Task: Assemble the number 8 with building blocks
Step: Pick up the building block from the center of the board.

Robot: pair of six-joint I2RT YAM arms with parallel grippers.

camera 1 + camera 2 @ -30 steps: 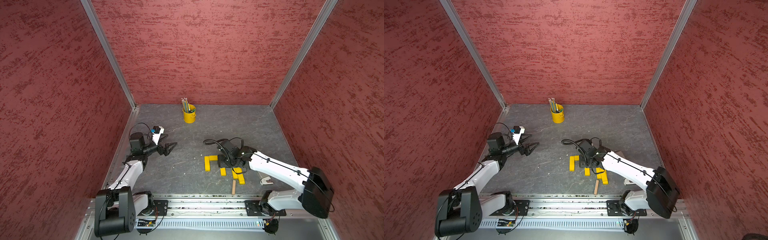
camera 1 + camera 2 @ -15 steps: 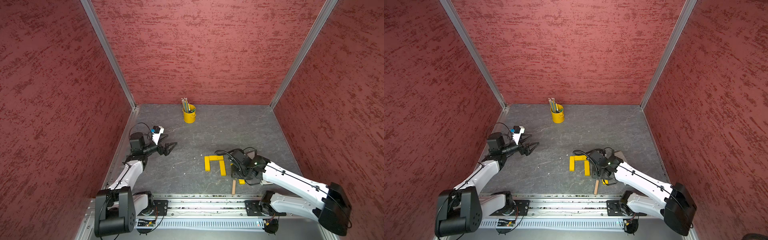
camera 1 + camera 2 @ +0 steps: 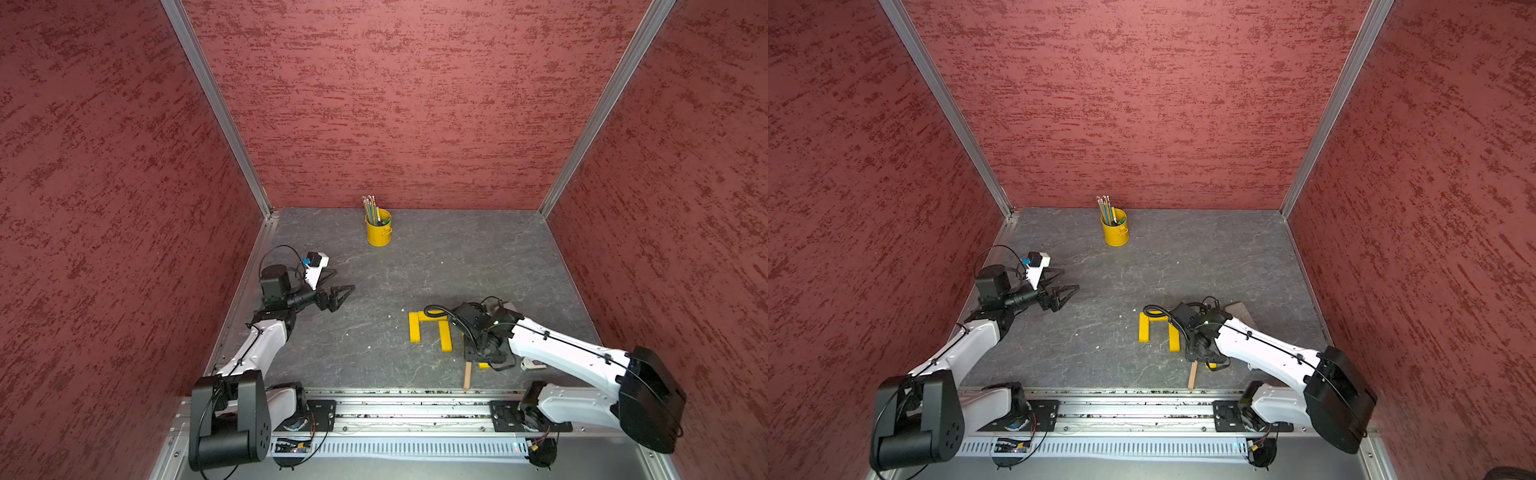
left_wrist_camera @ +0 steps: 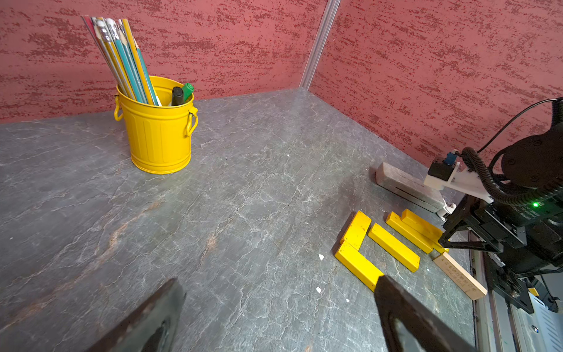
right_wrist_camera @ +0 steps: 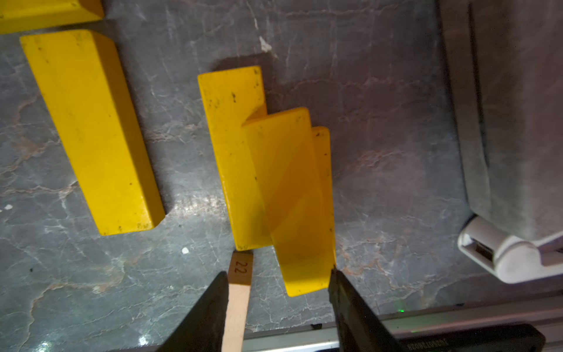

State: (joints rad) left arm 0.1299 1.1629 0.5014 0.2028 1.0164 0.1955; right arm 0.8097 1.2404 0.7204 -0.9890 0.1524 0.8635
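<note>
The right end effector stands open, pointing down at a small pile of three yellow planks on the counter. One finger touches the corner of the pile's top plank at its near end. The other finger sits just beside the tan plank and apart from the yellow one, so nothing is gripped. The top plank lies tilted across the two beneath it. The tan plank, marked 22, meets the end of one lower plank and runs from there toward the rail at the counter's front edge, as a top view shows.

Just beside the pile, toward the middle of the counter, three more yellow planks lie flat as three sides of a square, open toward the robot: a left side, a far bar and a right side. That is all of the number 8 laid out so far.

A grey slab lies on the other side of the pile, with a small white plastic piece at its end.

The left end effector hangs open and empty above the counter, well apart from the planks. A yellow bucket of pencils stands near the back wall.
</note>
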